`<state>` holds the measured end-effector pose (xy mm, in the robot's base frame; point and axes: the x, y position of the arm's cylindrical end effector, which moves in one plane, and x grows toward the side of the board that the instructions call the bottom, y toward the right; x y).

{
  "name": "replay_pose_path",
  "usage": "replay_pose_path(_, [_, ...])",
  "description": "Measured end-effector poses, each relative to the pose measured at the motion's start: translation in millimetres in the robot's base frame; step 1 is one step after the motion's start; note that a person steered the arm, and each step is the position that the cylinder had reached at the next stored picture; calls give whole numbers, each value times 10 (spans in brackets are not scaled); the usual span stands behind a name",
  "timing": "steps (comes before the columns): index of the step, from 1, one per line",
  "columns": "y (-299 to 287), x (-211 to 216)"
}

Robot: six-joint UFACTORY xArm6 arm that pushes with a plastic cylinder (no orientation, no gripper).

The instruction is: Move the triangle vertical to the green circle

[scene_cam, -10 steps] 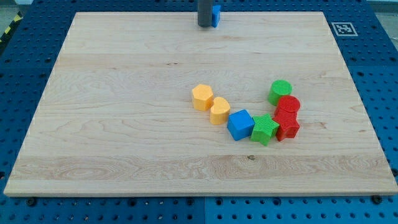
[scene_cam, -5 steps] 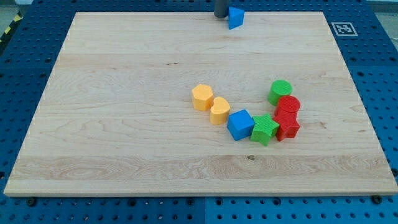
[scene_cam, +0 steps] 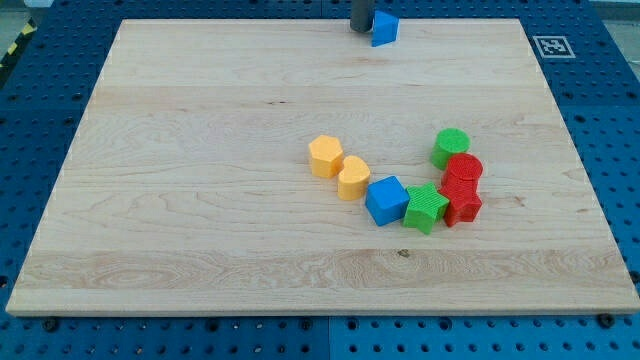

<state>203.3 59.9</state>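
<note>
My rod is getting cut off at the view's top.
My tip (scene_cam: 361, 29) is touching the blue triangle (scene_cam: 384, 28); I'm counting 8 blocks, 1 green circle (scene_cam: 451, 147).

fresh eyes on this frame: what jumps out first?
Probably the curved chain of blocks right of the board's centre: orange hexagon, orange heart, blue cube, green star, two red blocks and the green circle. Next, the lone blue triangle at the view's top edge, with my tip just to its left.
</note>
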Motion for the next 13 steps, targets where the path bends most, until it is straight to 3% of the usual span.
replay_pose_path(4, [600, 382])
replay_pose_path(6, [774, 198])
replay_pose_path(7, [985, 312])
replay_pose_path(11, [1073, 657])
replay_pose_path(12, [1073, 645])
replay_pose_path(13, [1073, 319])
